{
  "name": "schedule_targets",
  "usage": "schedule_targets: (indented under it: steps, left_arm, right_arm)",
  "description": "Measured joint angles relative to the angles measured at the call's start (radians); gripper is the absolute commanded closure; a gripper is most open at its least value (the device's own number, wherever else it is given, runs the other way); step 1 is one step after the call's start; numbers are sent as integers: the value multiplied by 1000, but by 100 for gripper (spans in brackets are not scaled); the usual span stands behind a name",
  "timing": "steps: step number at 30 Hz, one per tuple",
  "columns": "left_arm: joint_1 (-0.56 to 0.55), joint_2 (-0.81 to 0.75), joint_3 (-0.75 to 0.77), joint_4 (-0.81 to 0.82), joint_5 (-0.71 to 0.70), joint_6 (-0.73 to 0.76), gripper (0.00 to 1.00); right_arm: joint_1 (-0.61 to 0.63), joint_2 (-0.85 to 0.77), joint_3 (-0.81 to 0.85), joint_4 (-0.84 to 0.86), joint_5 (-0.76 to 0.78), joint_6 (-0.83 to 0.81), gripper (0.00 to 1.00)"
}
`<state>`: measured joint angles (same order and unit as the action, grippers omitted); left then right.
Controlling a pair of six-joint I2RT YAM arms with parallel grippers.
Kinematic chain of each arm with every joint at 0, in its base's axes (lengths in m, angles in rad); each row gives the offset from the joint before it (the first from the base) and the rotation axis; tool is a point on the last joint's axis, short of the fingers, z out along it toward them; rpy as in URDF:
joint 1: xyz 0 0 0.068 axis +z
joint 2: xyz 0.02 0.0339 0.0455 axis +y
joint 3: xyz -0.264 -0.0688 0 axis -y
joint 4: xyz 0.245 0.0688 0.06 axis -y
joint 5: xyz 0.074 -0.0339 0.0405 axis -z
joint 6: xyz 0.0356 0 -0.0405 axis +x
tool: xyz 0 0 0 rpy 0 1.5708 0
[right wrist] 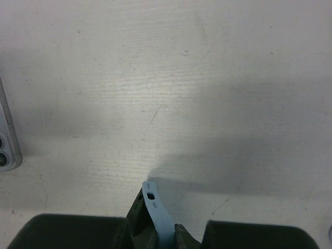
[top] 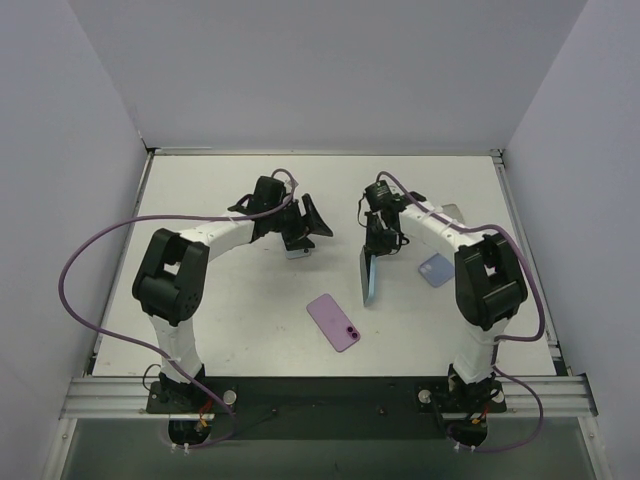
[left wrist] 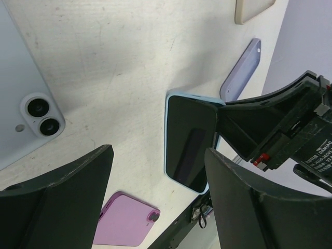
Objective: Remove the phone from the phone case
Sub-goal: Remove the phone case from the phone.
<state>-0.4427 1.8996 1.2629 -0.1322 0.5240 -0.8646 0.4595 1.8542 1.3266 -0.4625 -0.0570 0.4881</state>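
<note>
The phone in its light blue case (top: 370, 278) stands on edge at the table's middle. My right gripper (top: 377, 243) is shut on its upper end. In the right wrist view my right gripper (right wrist: 167, 236) pinches the light blue case rim (right wrist: 157, 210), which bends slightly away from the dark phone body (right wrist: 136, 206). The left wrist view shows the phone's dark screen (left wrist: 189, 148) framed by the case. My left gripper (top: 310, 225) is open and empty, to the left of the cased phone, with its fingers (left wrist: 72, 192) wide apart.
A pale blue phone (top: 297, 252) lies face down under my left gripper, its camera lenses (left wrist: 42, 115) showing. A purple phone (top: 333, 322) lies near the front. A lavender case (top: 436, 270) and a beige case (top: 450, 213) lie at the right.
</note>
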Motion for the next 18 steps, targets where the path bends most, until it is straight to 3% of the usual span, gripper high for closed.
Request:
schedule_targets:
  steps: [18]
  left_arm:
    - [-8, 0, 26, -113, -51, 16, 16]
  right_arm:
    - [41, 42, -30, 77, 10, -12, 83]
